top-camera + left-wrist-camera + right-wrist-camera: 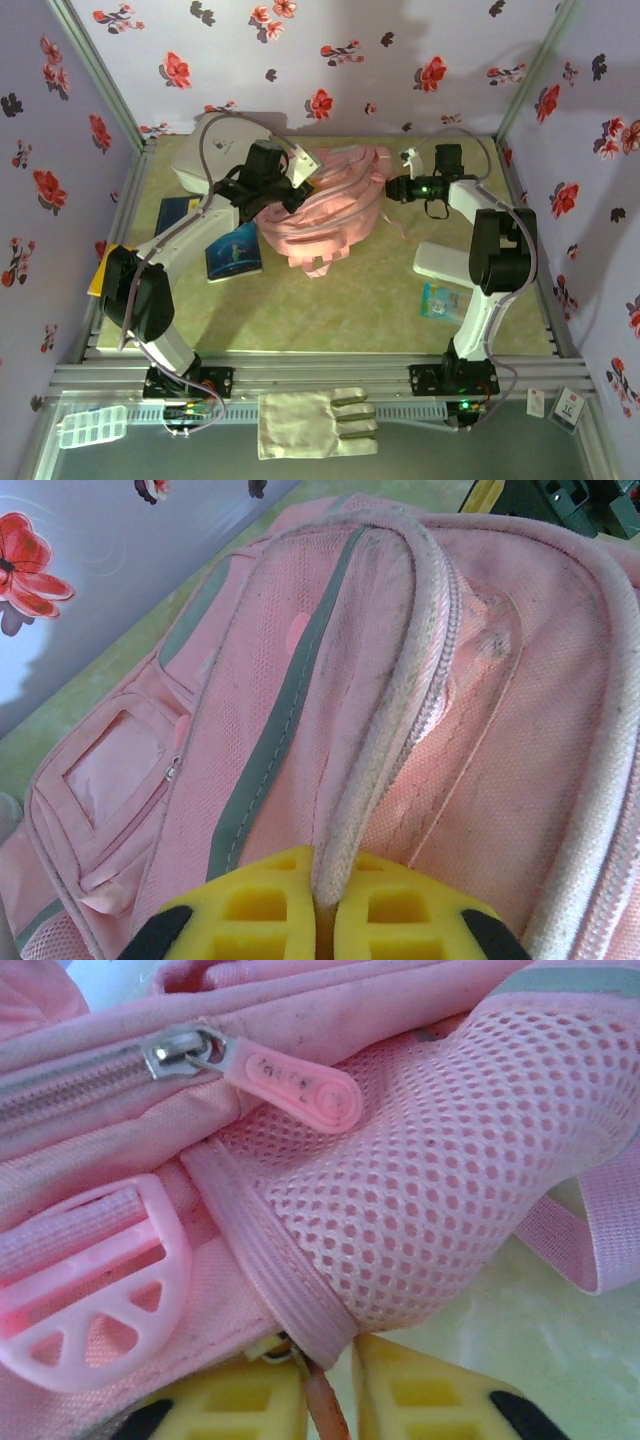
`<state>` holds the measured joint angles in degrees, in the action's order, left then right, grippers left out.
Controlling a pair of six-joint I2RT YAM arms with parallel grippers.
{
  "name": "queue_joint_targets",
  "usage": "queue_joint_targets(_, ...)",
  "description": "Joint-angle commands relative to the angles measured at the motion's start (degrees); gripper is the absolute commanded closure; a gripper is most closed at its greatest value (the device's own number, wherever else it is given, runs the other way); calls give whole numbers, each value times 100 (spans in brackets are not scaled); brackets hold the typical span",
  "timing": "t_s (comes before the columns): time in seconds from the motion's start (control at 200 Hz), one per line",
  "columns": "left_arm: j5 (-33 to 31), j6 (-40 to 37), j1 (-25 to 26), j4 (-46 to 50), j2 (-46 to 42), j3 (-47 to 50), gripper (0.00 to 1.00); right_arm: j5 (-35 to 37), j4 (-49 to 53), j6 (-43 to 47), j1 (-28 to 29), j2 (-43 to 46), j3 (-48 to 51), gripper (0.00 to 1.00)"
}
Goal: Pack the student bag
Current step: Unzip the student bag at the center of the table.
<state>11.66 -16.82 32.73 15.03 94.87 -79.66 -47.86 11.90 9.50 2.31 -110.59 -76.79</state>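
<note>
Packing is barely begun: the large soft pink fabric backpack [330, 215] lies mid-tabletop. The left gripper [322, 880] is clamped on its pale trim [390, 680], and the right gripper [328, 1370] is closing on a thin pink pull tab [322, 1408]. 1 blue picture book [233, 252] lies unpacked near the tabletop's left edge.

The student bag [500, 760] overruns the left wrist view's edges.

My overhead camera sits high at six o'clock, looking down across the whole surface [330, 310]. Both wrist cameras press close on the student bag [330, 215], shared by all views, from ten and three o'clock.
</note>
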Motion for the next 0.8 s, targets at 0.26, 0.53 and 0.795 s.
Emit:
queue_joint_targets(0.26, -15, 231, -100, -229, -13, -327, 100, 679, 273, 435, 31, 620, 525, 95)
queue_joint_targets(0.53, 132, 338, -15, -214, 357, -472, 100, 1122, 702, 601, 83, 1170, 847, 100)
queue_joint_targets(0.795, 122, 425, 217, -49, 1174, -1100, 100, 1806, 1237, 247, 250, 1668, 1005, 99)
